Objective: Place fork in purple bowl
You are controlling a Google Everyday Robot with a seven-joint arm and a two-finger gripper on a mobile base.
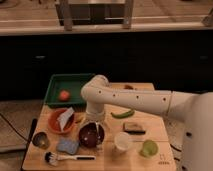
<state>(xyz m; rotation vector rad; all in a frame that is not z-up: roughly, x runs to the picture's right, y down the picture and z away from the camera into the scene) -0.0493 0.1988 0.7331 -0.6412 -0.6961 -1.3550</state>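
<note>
A wooden tabletop (150,131) stands before dark cabinets under a long counter. The end effector (95,123) hangs straight down from the white arm (130,100), directly over the purple bowl (91,135), fingers spread wide but not fully. A pale sliver below them, reaching into the bowl, looks like the fork (94,128), its long axis near vertical; whether it has left the fingers I cannot tell. Outward lie an orange-red bowl (61,121), a blue sponge (67,146), a dish brush (70,158), a white cup (123,142) and a green tray (67,88).
</note>
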